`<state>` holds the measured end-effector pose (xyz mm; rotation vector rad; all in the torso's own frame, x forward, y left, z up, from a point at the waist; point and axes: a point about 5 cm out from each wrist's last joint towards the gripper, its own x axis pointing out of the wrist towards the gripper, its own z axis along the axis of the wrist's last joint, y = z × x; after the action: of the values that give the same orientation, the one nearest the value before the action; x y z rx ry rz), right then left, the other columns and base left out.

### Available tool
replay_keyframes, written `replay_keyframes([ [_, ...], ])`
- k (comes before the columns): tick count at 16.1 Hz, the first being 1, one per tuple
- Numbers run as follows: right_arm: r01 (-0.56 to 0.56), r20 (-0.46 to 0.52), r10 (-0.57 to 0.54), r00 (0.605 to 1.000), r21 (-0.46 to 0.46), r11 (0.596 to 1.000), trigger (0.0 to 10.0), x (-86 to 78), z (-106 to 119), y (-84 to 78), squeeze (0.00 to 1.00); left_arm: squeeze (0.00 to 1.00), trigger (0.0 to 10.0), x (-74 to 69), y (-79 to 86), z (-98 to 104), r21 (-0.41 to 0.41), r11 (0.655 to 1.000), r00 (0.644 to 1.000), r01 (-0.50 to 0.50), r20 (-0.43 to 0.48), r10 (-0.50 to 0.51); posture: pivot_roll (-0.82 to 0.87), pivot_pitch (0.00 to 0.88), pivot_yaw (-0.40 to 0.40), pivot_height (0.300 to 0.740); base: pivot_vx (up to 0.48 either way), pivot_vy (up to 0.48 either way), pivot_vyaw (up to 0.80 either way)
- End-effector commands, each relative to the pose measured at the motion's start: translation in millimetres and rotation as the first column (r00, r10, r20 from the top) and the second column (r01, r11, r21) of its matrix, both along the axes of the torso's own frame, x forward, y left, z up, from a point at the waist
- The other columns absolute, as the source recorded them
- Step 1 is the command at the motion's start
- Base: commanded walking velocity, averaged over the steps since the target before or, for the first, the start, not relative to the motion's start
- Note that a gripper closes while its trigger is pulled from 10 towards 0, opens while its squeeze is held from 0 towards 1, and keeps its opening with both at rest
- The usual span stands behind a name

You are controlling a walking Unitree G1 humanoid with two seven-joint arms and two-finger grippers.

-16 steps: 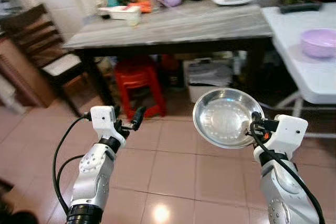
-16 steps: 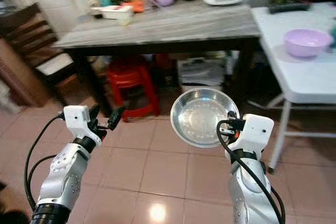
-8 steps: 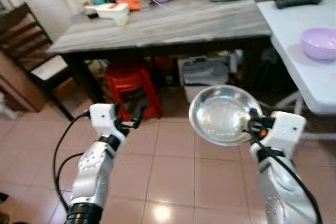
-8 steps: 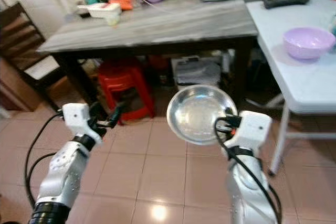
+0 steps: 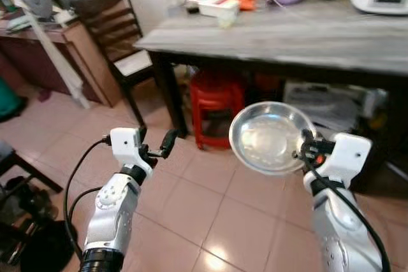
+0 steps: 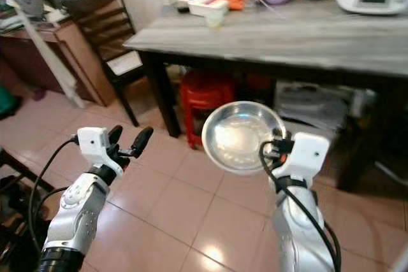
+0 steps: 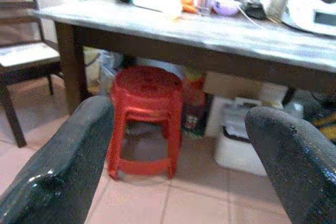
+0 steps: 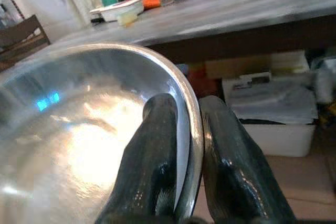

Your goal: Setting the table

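- Right gripper (image 5: 305, 151) is pinching the rim of the steel bowl (image 5: 268, 137), one finger inside and one outside, holding it up in the air with its hollow tilted toward the robot.
- Grey table (image 5: 306, 33) lies ahead and lower than the gripper, so I reckon the right arm must carry the bowl forward and down.
- Left gripper (image 5: 163, 144) hangs spread and empty, well left of the bowl.

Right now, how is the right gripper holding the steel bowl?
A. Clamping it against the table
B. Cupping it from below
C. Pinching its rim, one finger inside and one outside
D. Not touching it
C: the right gripper pinches the steel bowl by its rim, one finger on each side.
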<state>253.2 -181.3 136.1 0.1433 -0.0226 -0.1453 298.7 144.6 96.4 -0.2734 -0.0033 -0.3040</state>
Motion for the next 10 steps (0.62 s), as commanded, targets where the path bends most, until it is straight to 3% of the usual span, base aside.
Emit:
replay_keyframes([
  [1,0.019,0.015,-0.019,1.000,0.007,1.000,10.0,0.3,3.0,-3.5,0.00,0.00,10.0,2.4,-4.4,5.9,0.000,1.000,1.000,0.017,0.021,-0.017,-0.12,0.000,0.176,0.740,0.375,0.000,0.00],
  [3,0.040,-0.003,-0.040,0.999,0.026,0.999,10.0,0.5,0.2,-5.1,0.00,0.00,10.0,2.8,-4.8,5.9,0.001,1.000,1.000,0.021,0.021,-0.021,-0.12,0.000,0.175,0.740,0.377,0.000,0.00],
  [9,0.042,0.003,-0.042,0.999,0.026,0.999,10.0,1.9,0.8,-5.3,0.00,0.00,10.0,2.7,-7.0,5.2,0.003,0.999,0.999,0.033,0.019,-0.033,-0.12,0.000,0.180,0.740,0.377,0.000,-0.71],
  [10,0.043,0.004,-0.043,0.999,0.025,0.999,10.0,2.2,1.3,-5.1,0.00,0.00,10.0,2.6,-7.6,5.1,0.002,0.999,0.999,0.035,0.019,-0.035,-0.12,0.000,0.180,0.740,0.375,0.000,0.00],
])
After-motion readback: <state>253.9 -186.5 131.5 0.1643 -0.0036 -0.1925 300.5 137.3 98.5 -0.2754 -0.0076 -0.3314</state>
